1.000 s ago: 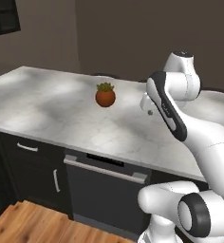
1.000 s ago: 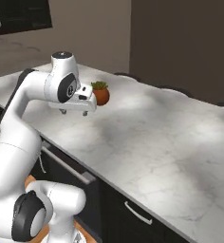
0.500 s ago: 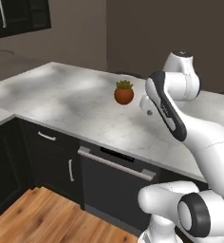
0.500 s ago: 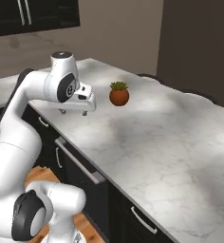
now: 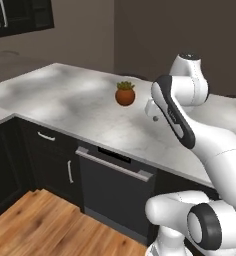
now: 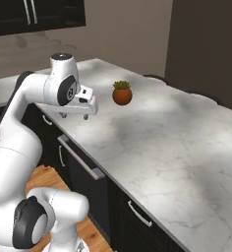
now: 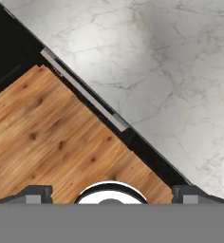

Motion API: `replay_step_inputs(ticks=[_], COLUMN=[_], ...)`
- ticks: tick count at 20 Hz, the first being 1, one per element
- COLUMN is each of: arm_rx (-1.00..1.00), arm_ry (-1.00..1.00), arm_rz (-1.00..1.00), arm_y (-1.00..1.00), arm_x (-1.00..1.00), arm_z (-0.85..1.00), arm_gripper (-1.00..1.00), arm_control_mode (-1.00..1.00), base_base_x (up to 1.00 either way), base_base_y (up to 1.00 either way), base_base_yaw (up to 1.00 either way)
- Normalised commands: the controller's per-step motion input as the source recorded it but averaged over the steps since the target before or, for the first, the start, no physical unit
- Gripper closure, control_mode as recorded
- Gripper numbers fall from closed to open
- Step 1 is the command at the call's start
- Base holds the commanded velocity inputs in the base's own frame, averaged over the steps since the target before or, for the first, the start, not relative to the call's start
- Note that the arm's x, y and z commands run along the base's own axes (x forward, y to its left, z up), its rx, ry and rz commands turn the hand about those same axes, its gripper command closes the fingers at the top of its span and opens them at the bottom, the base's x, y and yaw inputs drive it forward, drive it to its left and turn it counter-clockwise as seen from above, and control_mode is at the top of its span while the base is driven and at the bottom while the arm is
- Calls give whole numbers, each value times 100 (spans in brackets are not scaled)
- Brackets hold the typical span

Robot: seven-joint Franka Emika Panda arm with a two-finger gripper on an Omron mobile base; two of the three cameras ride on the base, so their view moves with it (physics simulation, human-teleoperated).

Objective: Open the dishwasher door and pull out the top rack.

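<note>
Folded high over wooden floor in front of grey marble tabletop (image 6: 167,147), claw (image 6: 74,114) spread, empty, pointing down. One wide black dishwasher door with long silver bar handle (image 5: 112,192) shut below tabletop edge; one small potted plant (image 5: 125,93)

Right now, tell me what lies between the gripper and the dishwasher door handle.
Only open air. In the right base view the gripper, jaws open, hangs above the floor in front of the counter; the dishwasher door and its bar handle sit just below the counter edge.
</note>
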Motion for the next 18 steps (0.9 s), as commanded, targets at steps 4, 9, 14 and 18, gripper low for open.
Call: replay_step_inputs(ticks=[4, 9, 14, 18], arm_rx=[0, 0, 0, 0], arm_ry=[0, 0, 0, 0], arm_rz=[0, 0, 0, 0], arm_y=[0, 0, 0, 0], arm_x=[0, 0, 0, 0], arm_z=[0, 0, 0, 0], arm_gripper=[-100, -100, -100, -100], arm_control_mode=[100, 100, 100, 100], base_base_x=[-50, -34, -7, 0], base_base_y=[-7, 0, -1, -17], base_base_yaw=[4, 16, 34, 29])
